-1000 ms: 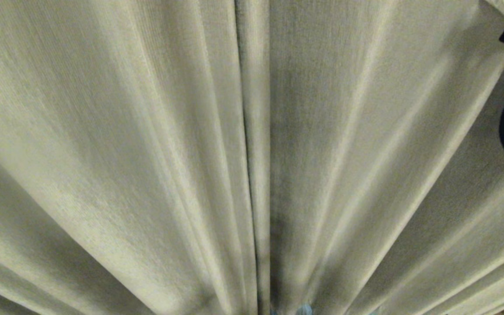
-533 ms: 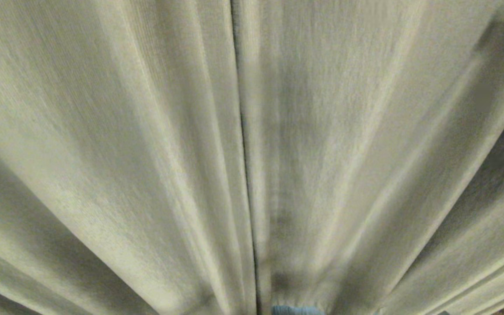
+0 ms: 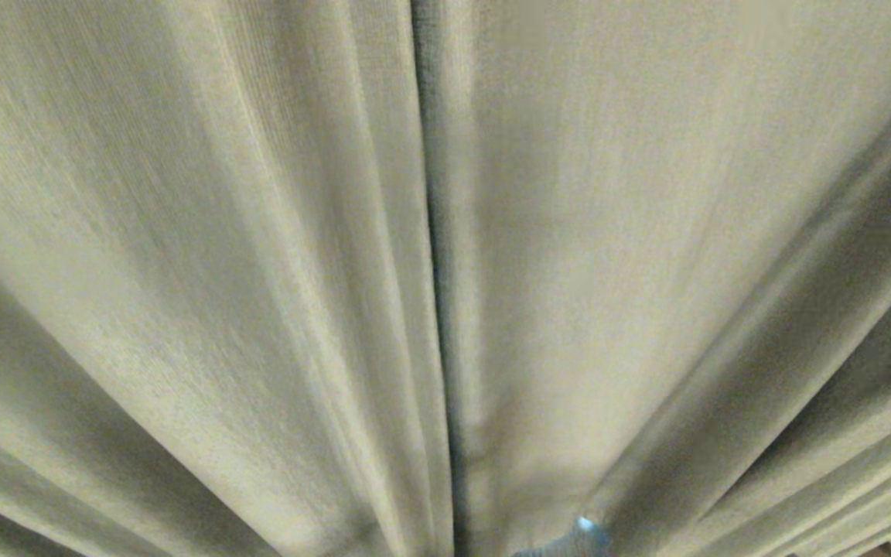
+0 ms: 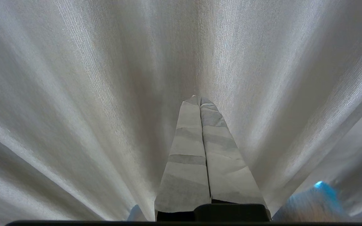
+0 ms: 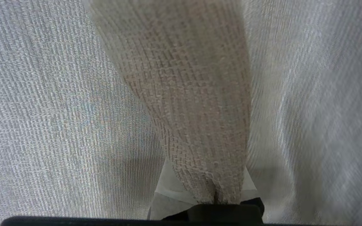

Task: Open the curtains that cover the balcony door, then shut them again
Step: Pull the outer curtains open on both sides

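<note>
From the head camera, the curtains (image 3: 260,271) fill the whole view in long pleats, with a dark seam where two panels meet near the middle. At the left wrist, the left claw (image 4: 199,99) has its taped fingers pressed together on nothing, tips just short of the cloth. At the right wrist, the right claw (image 5: 214,196) is pinched onto a fold of the curtains, which drapes over it.

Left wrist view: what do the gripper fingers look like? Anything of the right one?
The left gripper has two long tapering fingers wrapped in pale grey-white tape, creased in bands, on a black base. Of the right gripper only pale taped finger bases and a black mount show. No cables or markings visible.
</note>
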Robot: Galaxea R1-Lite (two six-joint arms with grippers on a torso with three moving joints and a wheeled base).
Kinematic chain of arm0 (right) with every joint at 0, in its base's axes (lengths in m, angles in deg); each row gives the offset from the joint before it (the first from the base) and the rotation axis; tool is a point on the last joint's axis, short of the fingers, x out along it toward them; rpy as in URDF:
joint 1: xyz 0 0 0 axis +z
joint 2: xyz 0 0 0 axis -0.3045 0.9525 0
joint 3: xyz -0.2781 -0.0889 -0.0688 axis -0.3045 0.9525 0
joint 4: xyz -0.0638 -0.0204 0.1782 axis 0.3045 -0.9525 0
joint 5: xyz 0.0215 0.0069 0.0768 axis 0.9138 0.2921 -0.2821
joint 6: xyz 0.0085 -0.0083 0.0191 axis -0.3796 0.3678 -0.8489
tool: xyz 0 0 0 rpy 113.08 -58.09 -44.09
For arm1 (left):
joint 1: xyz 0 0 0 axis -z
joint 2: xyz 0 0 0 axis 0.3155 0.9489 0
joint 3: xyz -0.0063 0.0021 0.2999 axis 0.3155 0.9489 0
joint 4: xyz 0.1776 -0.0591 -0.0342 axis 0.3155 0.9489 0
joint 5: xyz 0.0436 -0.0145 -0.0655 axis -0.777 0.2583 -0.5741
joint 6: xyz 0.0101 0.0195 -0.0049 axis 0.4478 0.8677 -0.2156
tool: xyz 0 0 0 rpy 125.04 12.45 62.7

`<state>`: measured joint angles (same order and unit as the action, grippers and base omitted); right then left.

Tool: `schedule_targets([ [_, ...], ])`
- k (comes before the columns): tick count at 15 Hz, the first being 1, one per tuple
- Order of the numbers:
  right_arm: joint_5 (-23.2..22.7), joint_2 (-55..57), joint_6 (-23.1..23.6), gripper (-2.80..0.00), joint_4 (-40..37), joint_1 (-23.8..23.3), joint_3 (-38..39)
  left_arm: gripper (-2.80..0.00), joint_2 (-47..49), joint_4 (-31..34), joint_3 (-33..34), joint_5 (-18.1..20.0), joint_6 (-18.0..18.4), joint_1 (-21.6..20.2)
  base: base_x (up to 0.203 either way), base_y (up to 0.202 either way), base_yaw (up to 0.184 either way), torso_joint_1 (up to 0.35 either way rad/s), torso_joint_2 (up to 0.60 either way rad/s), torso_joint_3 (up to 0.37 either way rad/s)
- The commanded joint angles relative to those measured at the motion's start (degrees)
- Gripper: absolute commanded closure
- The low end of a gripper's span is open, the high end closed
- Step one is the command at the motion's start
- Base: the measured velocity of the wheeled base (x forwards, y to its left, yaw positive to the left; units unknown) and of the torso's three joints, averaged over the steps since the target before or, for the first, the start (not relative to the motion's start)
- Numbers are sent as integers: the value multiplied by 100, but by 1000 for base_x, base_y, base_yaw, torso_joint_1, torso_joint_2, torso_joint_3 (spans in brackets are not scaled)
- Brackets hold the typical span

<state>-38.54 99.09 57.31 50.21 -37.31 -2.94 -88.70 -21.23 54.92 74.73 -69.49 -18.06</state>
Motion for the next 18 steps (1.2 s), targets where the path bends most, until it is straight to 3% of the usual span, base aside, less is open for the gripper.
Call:
schedule_targets([
  [1,-10,217,-4,0,23,-312,-229,0,-2,0,-1,0,2,2,0,0,0,0,0,0],
  [10,-33,682,-30,0,22,-1464,-834,0,-2,0,-1,0,2,2,0,0,0,0,0,0],
  [18,-46,799,-136,0,33,-2133,-908,0,-2,0,-1,0,2,2,0,0,0,0,0,0],
])
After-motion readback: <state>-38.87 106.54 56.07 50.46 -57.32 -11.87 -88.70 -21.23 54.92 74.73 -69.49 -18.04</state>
